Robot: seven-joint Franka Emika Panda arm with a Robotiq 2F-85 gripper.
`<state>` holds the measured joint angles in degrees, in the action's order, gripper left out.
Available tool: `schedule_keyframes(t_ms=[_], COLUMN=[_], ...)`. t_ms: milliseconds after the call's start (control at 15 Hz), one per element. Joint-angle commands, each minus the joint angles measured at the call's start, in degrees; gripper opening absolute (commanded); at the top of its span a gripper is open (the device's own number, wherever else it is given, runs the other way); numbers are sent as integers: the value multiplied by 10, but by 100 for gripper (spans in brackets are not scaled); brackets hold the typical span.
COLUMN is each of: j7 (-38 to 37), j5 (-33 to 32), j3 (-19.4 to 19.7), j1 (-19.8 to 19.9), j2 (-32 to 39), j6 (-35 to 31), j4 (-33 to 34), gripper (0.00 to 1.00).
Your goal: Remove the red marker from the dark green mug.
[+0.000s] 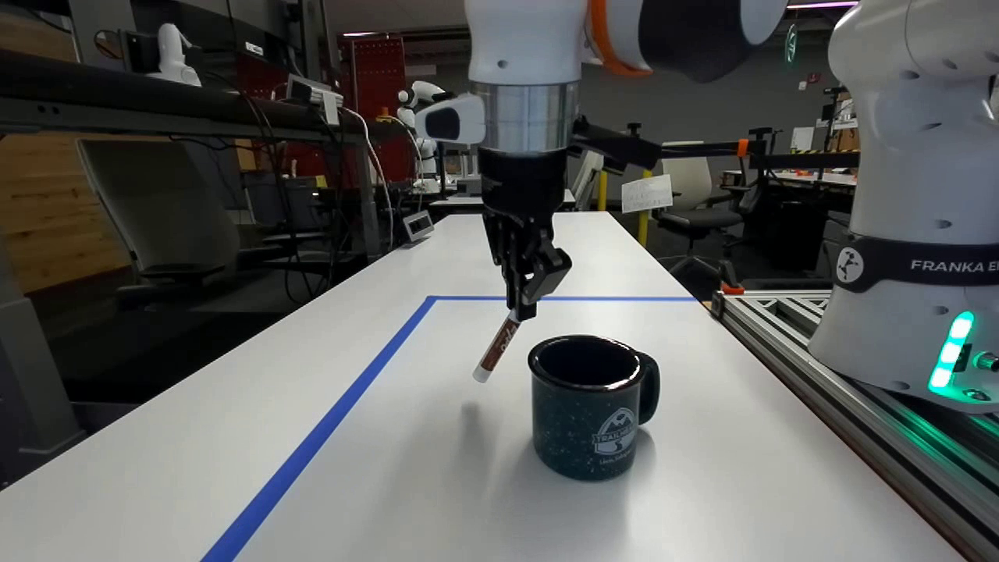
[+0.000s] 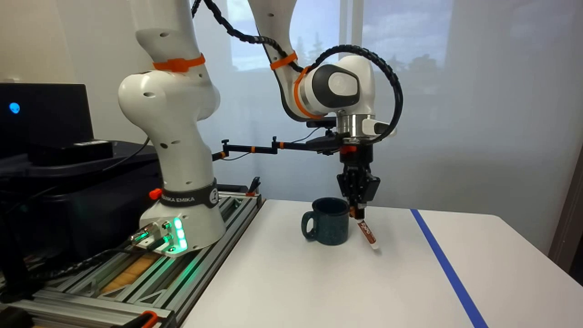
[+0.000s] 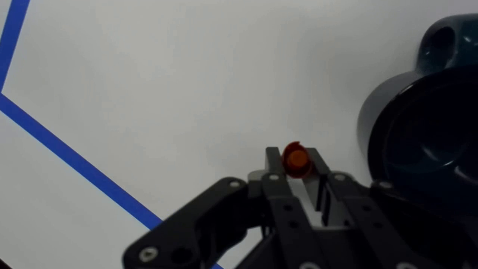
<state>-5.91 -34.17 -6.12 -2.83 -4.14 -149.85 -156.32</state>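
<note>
The red marker is slim and dark red with a white lower end; it shows in both exterior views [image 1: 497, 347] [image 2: 367, 234]. My gripper [image 1: 521, 306] [image 2: 357, 213] is shut on its upper end and holds it tilted. The marker hangs outside the dark green mug, a little above the table. In the wrist view the marker's red end [image 3: 297, 159] sits between the two fingertips [image 3: 298, 162]. The dark green mug [image 1: 574, 417] [image 2: 331, 225] stands upright on the table beside the gripper. In the wrist view the mug [image 3: 422, 123] is partly cut off at the right.
The white table [image 1: 351, 484] [image 2: 273, 278] carries blue tape lines [image 1: 312, 445] [image 2: 446, 264]. The robot's base [image 1: 897, 336] [image 2: 191, 228] stands on a metal frame along the table's edge, on the side of the mug's handle.
</note>
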Motion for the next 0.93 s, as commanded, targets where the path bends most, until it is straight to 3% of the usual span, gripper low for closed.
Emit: schedule_keyframes(t_ms=[0,333,667,867], j7=[-3,25,113,133], j5=[-1,44,170,195], j3=[15,37,49,55], j1=[9,15,17,22], j2=[14,45,69,76], j6=[-40,-34,-24,-7], j4=[-20,-10,-10,-10], gripper=[5,5,5,5])
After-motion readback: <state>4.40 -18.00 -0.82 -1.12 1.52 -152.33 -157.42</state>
